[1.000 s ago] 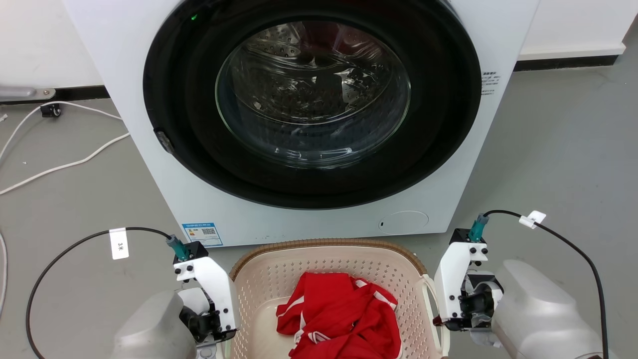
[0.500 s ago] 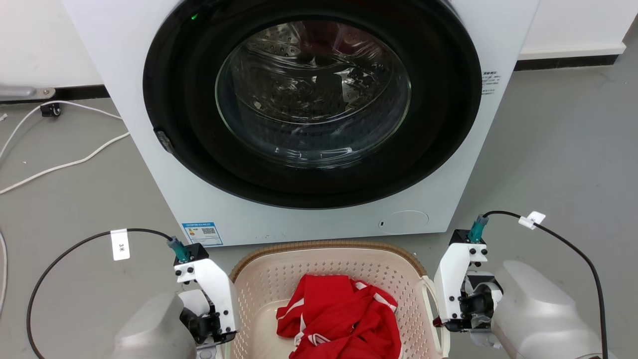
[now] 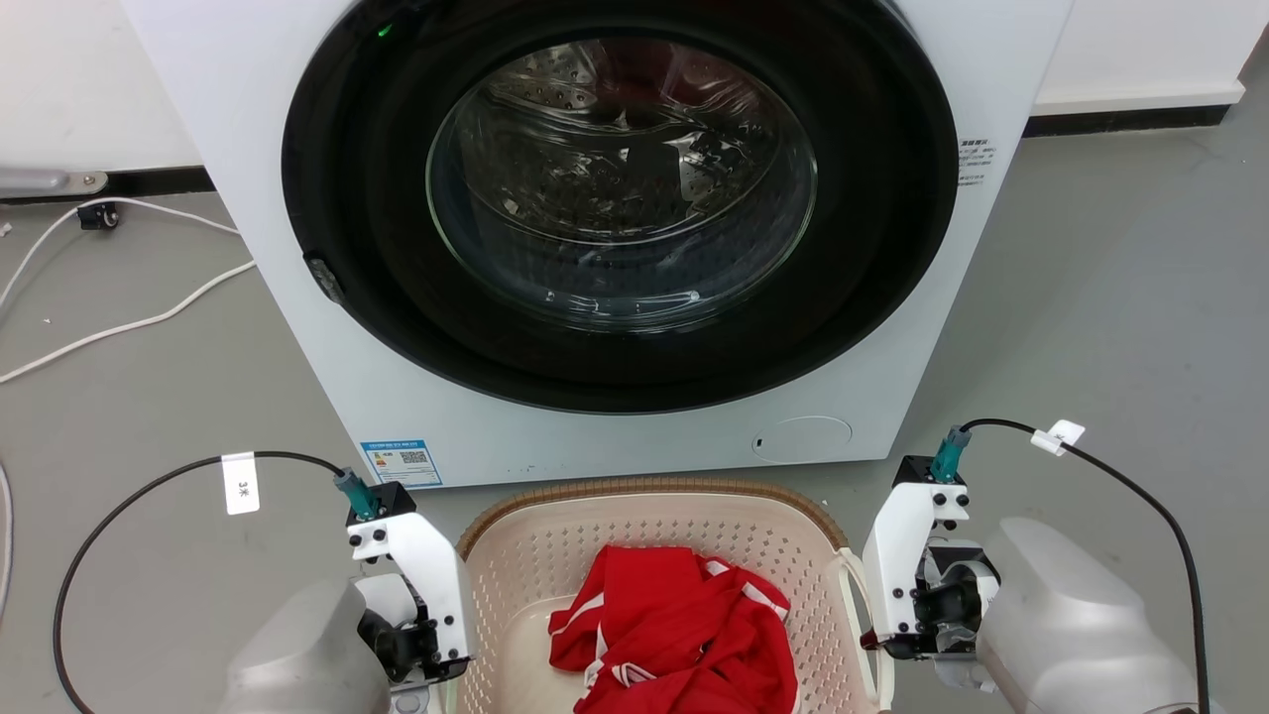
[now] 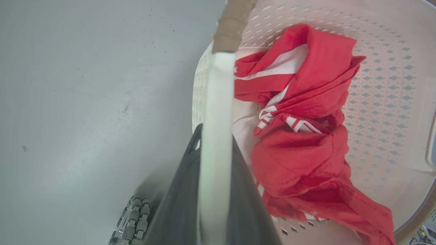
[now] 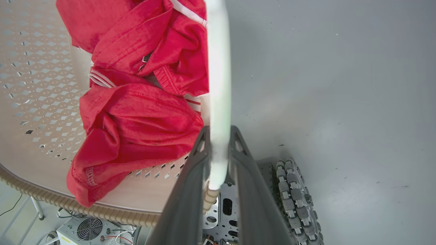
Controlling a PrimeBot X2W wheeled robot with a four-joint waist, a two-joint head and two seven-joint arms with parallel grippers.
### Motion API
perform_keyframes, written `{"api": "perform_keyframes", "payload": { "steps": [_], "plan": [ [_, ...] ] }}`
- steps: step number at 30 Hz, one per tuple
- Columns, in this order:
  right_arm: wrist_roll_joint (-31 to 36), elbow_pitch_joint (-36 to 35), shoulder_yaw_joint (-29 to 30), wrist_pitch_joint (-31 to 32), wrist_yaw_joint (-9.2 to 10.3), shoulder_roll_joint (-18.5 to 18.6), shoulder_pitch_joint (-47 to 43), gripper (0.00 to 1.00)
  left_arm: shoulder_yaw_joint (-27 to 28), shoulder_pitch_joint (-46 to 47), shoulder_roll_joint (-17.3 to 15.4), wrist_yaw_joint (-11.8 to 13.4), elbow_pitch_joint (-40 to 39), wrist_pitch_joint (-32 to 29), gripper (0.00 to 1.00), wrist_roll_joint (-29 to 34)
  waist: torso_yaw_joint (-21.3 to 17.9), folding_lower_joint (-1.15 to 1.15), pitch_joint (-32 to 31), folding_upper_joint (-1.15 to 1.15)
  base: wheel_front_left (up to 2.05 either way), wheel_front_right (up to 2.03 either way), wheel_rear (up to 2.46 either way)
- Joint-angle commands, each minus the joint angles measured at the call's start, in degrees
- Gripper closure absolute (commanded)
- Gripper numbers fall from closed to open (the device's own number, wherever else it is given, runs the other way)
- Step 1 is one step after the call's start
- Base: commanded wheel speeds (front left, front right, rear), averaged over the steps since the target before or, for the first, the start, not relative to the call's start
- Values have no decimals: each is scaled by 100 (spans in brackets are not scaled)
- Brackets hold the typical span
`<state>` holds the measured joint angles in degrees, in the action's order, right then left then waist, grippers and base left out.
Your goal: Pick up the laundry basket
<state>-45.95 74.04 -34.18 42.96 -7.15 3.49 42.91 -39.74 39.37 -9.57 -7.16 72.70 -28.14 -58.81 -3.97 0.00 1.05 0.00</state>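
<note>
The laundry basket (image 3: 555, 555), cream with perforated walls and a brown woven-look rim, sits between my two arms at the bottom of the head view. A crumpled red garment (image 3: 684, 625) with white stripes lies inside it. My left gripper (image 3: 436, 664) is at the basket's left side. In the left wrist view, my left gripper (image 4: 215, 136) is shut on the white loop handle (image 4: 218, 85). My right gripper (image 3: 877, 640) is at the basket's right side. The right wrist view shows my right gripper (image 5: 219, 136) shut on the other white handle (image 5: 218, 68). The floor lies well below the basket in both wrist views.
A white front-loading washing machine (image 3: 615, 218) with its round glass door closed stands just behind the basket. White cables (image 3: 119, 327) trail over the grey floor at the left. My wheeled base (image 5: 293, 194) lies beneath the basket.
The washing machine and floor in the head picture have shifted very slightly, so my whole body has moved a little. Both grippers keep their hold on the handles, and the basket stays between them.
</note>
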Motion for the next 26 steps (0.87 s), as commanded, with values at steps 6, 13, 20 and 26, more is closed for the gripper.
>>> {"api": "perform_keyframes", "payload": {
  "steps": [6, 13, 20, 26],
  "plan": [
    [52, -33, 50, 33, -63, -97, -105, 100, -16, 126, 59, -56, -33, 42, 100, -82, 4, 0, 9, 0, 0, 0, 0],
    [97, -31, 113, 51, -63, -94, -128, 100, -48, 137, 69, -44, -24, 66, 100, -124, 12, 0, 27, 0, 0, 0, 0],
    [174, -31, 162, 60, -64, -90, -144, 100, -90, 98, 68, -44, -14, 80, 100, -143, 2, 0, 18, 0, 0, 0, 0],
    [236, -31, 199, 72, -64, -90, -132, 100, -125, 84, 79, -44, -8, 105, 100, -170, -9, 0, 13, 0, 0, 0, 0]
  ]
}}
